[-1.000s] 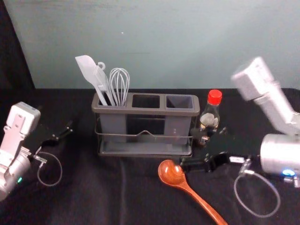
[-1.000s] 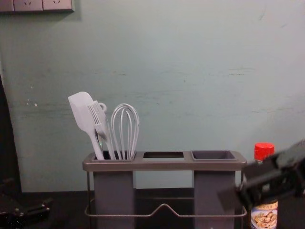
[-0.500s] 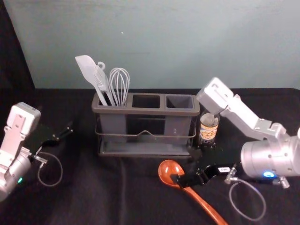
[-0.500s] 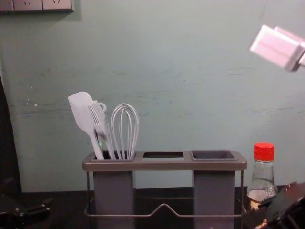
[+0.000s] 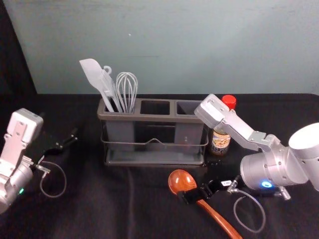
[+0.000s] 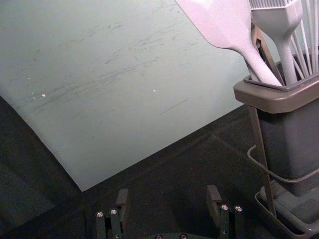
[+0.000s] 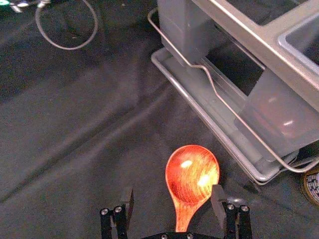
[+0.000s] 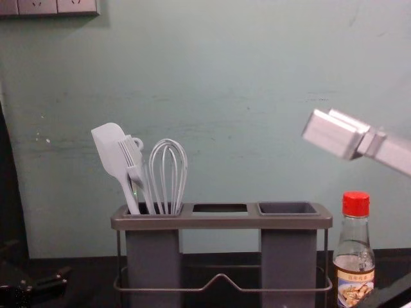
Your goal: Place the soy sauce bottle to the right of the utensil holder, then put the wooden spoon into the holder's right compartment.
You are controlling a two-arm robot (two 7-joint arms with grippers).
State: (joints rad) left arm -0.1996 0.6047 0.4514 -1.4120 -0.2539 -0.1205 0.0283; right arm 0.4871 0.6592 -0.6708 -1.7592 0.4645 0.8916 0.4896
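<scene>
Step in hand, as judged: pick-up of the wooden spoon. It lies on the dark cloth on the near side of the utensil holder, handle running near and right. Right gripper is over the spoon's neck, fingers spread, nothing pinched. Left gripper parked at far left of the work, spread and empty. Soy sauce bottle upright, just beside the holder's right end; placement looks done. To do it well: centre the neck between the fingers, since one fingertip sits close to the bowl's edge; lower level to the cloth, close squarely, then raise the spoon clear of the rim before crossing to the right compartment. Views compared: right wrist view resolves the neck between the fingers, head view gives the handle's direction; chest view gives the bottle's glass neck, which the arm covers in head view.
</scene>
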